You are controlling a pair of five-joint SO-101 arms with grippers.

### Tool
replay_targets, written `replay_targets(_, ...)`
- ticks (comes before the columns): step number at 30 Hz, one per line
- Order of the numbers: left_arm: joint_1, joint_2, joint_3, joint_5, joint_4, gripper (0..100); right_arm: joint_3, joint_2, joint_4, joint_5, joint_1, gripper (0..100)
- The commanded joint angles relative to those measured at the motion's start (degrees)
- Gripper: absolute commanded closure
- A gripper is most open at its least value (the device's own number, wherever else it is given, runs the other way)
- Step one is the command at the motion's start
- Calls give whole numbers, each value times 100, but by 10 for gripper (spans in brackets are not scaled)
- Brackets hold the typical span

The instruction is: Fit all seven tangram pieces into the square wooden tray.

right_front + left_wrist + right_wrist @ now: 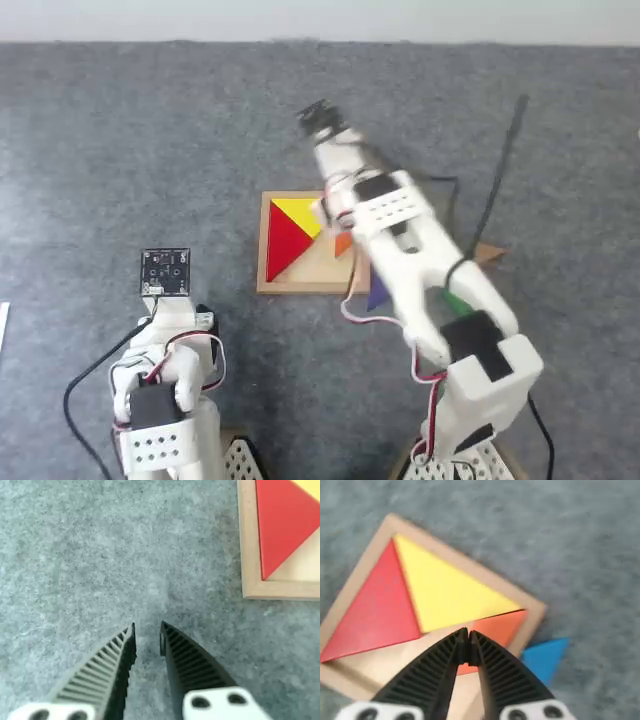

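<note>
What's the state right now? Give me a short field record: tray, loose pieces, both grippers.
tray: holds red triangle, yellow triangle, orange piece
loose: blue triangle on the carpet beside a tray corner; green piece partly hidden by the right arm
right gripper: shut, empty, tips over the orange piece's edge
left gripper: slightly open, empty, over carpet beside the tray
task: not finished

Soft, even light; faint shadows.
</note>
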Motion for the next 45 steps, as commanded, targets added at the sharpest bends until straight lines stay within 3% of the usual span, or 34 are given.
replay_targets(1,18,-105,-66,0,18,919,-44,-101,40,-18,-180,990)
replay_targets(18,18,-105,-66,0,18,919,-211,716,48,-26,321,991)
replay_targets(32,18,-105,-66,0,18,919,-712,611,347,-70,215,989)
replay_targets(39,18,-105,-66,0,18,919,-457,-769,1499,-44,215,989)
replay_targets(45,18,-105,-66,0,18,919,1002,-2176,1209,-70,356,989)
